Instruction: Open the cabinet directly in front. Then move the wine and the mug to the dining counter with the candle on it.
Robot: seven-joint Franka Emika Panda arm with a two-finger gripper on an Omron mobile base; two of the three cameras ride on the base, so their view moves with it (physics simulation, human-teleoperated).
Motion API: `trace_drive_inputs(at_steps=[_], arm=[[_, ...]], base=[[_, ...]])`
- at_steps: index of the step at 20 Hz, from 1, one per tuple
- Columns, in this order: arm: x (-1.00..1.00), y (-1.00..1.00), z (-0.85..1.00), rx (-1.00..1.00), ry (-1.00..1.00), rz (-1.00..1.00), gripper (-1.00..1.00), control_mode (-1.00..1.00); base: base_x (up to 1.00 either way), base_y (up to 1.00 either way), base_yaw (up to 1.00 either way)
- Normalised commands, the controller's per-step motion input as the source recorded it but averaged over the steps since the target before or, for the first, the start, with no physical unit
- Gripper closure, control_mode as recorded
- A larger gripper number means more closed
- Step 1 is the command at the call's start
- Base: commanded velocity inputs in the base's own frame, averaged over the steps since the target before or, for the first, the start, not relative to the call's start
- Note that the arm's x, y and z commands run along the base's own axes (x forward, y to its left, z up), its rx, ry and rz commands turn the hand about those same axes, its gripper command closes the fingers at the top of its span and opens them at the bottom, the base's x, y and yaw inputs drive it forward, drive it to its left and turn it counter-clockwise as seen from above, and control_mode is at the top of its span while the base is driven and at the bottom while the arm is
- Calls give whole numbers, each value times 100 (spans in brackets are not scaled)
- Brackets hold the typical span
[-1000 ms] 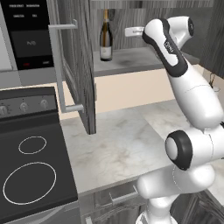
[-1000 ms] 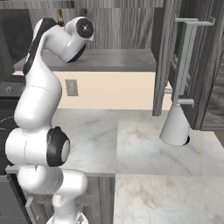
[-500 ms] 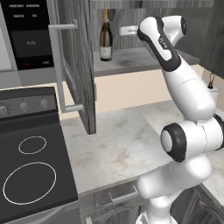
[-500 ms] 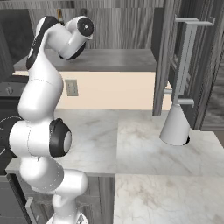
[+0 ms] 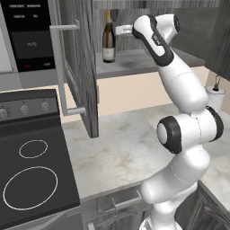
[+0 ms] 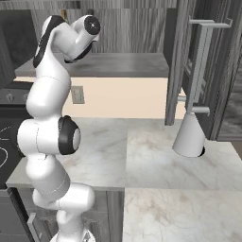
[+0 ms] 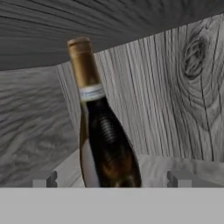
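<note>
Standing upright on cabinet (image 5: 85,76) shelf: wine (image 5: 108,38), left part of shelf, near open left door. Gripper (image 7: 111,178) level w/ bottle, fingers (image 7: 43,178) spread wide apart, one each side of bottle in hand view; no contact visible. Nearby items: stove (image 5: 31,166) below-left; microwave (image 5: 27,40) beyond left door; marble worktop (image 5: 121,148) under cabinet; wall outlet (image 6: 77,94); grey cone-shaped object (image 6: 190,134) on worktop by right door (image 6: 208,71). Shelf right of bottle bare. Both doors swung out.

Cabinet shelf (image 5: 143,60) (wine (image 5: 108,38) upright)
</note>
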Motion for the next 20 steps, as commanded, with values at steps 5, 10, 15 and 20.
trace_drive_inputs(at_steps=[5, 10, 15, 20], arm=[[41, 20, 0, 0, 7, 0, -100, -100], [32, 15, 0, 0, 4, 0, -100, -100], [2, 0, 0, 0, 0, 0, -100, -100], [2, 0, 0, 0, 0, 0, -100, -100]], base=[[0, 0, 0], [0, 0, 0], [0, 0, 0], [0, 0, 0]])
